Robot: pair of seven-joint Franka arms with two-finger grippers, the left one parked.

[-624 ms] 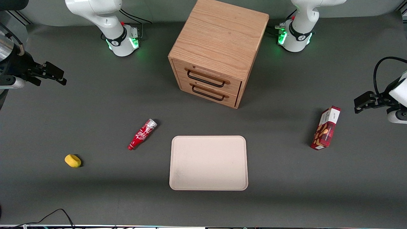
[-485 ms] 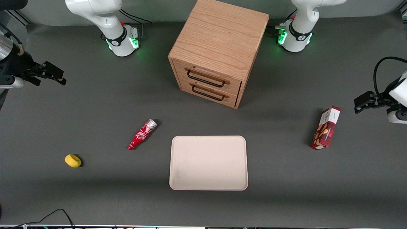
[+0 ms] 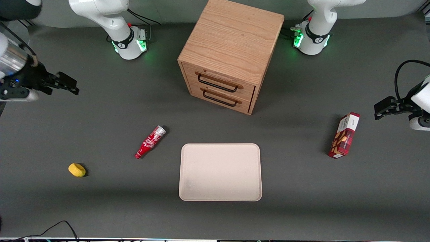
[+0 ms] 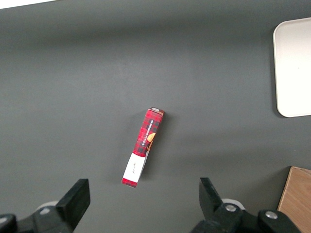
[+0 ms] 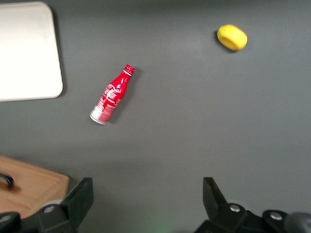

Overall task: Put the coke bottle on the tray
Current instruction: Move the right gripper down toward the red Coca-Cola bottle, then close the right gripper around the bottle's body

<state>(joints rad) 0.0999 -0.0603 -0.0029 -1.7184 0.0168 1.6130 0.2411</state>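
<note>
Noted coke bottle (image 3: 150, 141) lying on table near tray (image 3: 188, 188), apparently untouched; gripper (image 3: 69, 86) aloft toward working arm's end, fingers wide, w/ nothing held

Right arm raised at table's edge — hand (image 3: 69, 86) empty, fingers spread.

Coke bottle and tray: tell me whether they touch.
Apart. In the front view a strip of bare dark table separates the coke bottle, lying on its side, from the tray. The open gripper hangs far from both.
</note>
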